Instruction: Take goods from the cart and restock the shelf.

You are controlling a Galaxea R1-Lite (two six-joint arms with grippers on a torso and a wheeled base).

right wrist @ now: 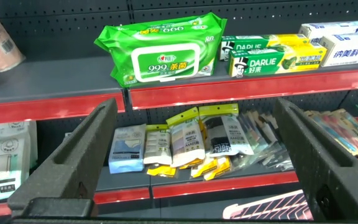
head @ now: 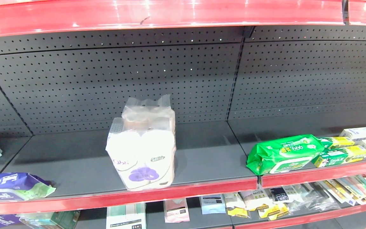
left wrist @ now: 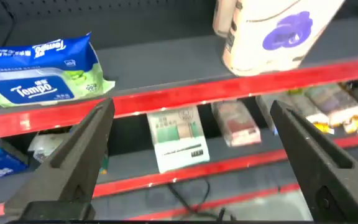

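Right now, closest to my cameras, the left end effector (left wrist: 191, 109) has its two dark fingers spread wide with nothing between them, held in front of the red shelf edges. The right end effector (right wrist: 196, 106) is likewise spread and holds nothing, in front of the right-hand bay.

Just past the left fingers I see the lower shelf (left wrist: 166, 177), with a white-and-green packet (left wrist: 179, 137) lying flat on it. Beyond the right fingers, the same level holds a row of small flat packets (right wrist: 185, 140) overlapping one another, some with yellow tops.

One level up is the shelf (head: 208, 159) being stocked. The toilet paper pack (head: 143, 149) stands upright at its front edge, near the middle of the centre bay and apart from the other goods. To its left, a blue wipes pack (head: 11, 186) lies flat at the front lip. In the right bay, a green wipes pack (head: 281, 154) lies flat by the front edge, with green-and-yellow toothpaste boxes (head: 338, 152) touching its right side and white boxes (head: 364, 133) to the right of those.

Farthest back, the grey pegboard panel (head: 106, 79) closes off the bays.
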